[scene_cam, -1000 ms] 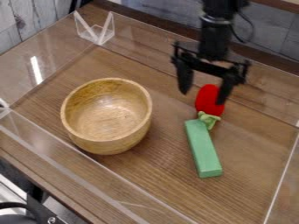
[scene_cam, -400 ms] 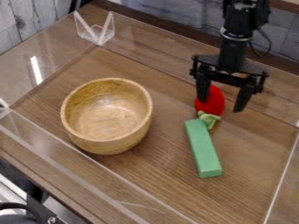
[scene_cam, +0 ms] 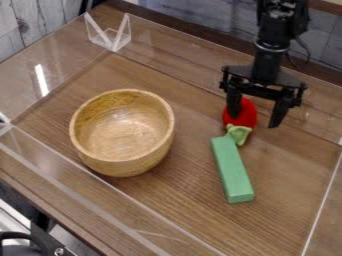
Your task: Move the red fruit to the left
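The table (scene_cam: 160,215) is a wood-grain top fenced by a low clear wall (scene_cam: 34,160), which likely keeps loose things from rolling off.

Take the bowl (scene_cam: 122,131) as the landmark. It is wooden, empty and upright, and it sits on the left half of the table. That puts it in the region the fruit must travel toward, so the carry will probably have to end short of it, in front of it or behind it rather than through it.

The arm (scene_cam: 277,35) comes down from the top of the view, well to the right of the bowl, with its wrist pointing straight down.

The block (scene_cam: 231,168) is long and green. It lies flat to the right of the bowl, nearer the camera than the fruit, with its far end just beside the fruit's green cap. A careless descent could nudge it.

The gripper (scene_cam: 261,108) hangs right of the bowl with its jaws spread wide and nothing in them. The left one is over the fruit and the right one well off to its right, a stance that does not yet suit a top-down pinch.

The fruit (scene_cam: 242,115) rests on the table right of the bowl, under the left jaw, not yet clamped or lifted.
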You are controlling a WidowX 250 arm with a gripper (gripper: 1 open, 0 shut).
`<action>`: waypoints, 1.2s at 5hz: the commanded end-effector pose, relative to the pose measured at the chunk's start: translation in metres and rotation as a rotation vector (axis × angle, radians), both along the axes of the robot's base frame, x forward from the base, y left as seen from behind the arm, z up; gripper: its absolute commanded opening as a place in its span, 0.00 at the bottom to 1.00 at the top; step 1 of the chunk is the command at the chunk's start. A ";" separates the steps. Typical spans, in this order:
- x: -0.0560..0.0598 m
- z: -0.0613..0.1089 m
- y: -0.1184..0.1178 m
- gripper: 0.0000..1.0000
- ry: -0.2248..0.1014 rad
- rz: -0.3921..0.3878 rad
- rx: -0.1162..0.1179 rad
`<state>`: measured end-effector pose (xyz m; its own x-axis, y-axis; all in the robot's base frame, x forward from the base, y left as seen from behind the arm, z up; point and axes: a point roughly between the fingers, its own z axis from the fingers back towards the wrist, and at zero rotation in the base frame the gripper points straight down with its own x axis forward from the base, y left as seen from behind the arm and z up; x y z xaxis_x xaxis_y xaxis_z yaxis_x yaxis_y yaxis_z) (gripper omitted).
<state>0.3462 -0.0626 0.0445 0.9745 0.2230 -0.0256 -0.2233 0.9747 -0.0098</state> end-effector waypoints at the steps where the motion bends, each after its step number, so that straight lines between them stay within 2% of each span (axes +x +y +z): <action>1: 0.018 0.011 -0.003 1.00 -0.079 0.014 -0.003; 3: 0.025 0.002 -0.001 1.00 -0.099 0.055 0.003; 6: 0.027 -0.008 0.003 1.00 -0.113 0.111 0.008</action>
<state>0.3654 -0.0600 0.0312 0.9435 0.3278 0.0480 -0.3274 0.9448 -0.0146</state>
